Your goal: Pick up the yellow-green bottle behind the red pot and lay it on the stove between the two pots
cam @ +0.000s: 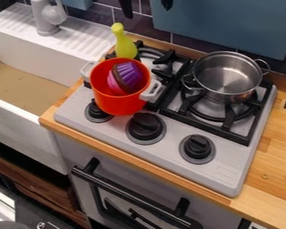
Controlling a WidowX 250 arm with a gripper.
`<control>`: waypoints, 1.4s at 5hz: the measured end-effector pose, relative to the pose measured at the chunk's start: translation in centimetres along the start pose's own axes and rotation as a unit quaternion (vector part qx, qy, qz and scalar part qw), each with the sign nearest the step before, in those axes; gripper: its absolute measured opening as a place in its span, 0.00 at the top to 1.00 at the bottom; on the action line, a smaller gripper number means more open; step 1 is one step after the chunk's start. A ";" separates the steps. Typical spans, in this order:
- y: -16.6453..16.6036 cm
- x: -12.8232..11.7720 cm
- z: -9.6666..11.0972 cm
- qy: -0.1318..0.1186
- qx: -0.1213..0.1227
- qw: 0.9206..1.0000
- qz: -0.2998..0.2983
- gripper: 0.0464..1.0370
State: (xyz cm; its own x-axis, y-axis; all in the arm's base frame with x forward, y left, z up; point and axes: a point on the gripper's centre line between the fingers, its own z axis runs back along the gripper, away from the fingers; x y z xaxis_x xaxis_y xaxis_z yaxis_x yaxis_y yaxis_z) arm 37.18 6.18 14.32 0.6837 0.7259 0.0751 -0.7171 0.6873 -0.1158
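Note:
My gripper [148, 11] hangs at the top edge, its two dark fingertips spread apart with nothing between them. Below and left of it, a yellow-green bowling-pin-shaped toy [125, 47] stands upright behind the red pot. The red pot [119, 105], with pale side handles, rests on the left side of the stove. Inside it lie a ridged purple cup-like piece [129, 75] and a pink-and-brown piece [114, 83], touching each other. A shiny metal pot [228, 76] with wire handles sits on the right burner, and its inside looks empty.
The grey stove [169, 129] has black grates and three black knobs along its front. At the left is a white sink [80, 74] with a grey faucet [46, 19]. A wooden counter [271, 179] borders the stove; a tiled wall and blue panel [229, 27] stand behind.

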 end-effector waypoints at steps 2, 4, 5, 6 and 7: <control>0.0 0.8 -1.4 0.009 0.022 0.999 -0.029 0.04; -1.8 2.7 -1.1 -0.014 -0.009 0.993 -0.117 0.04; -1.0 2.1 -1.8 -0.038 -0.021 0.974 -0.223 0.04; -0.2 1.4 0.2 -0.054 -0.049 0.965 -0.252 0.04; 1.0 0.7 0.4 -0.048 -0.043 0.958 -0.280 0.04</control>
State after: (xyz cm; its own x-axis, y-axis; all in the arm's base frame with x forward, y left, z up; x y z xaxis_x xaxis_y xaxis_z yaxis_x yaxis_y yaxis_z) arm 36.89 7.35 14.65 0.9392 0.2454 0.2401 -0.2244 0.9681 -0.1117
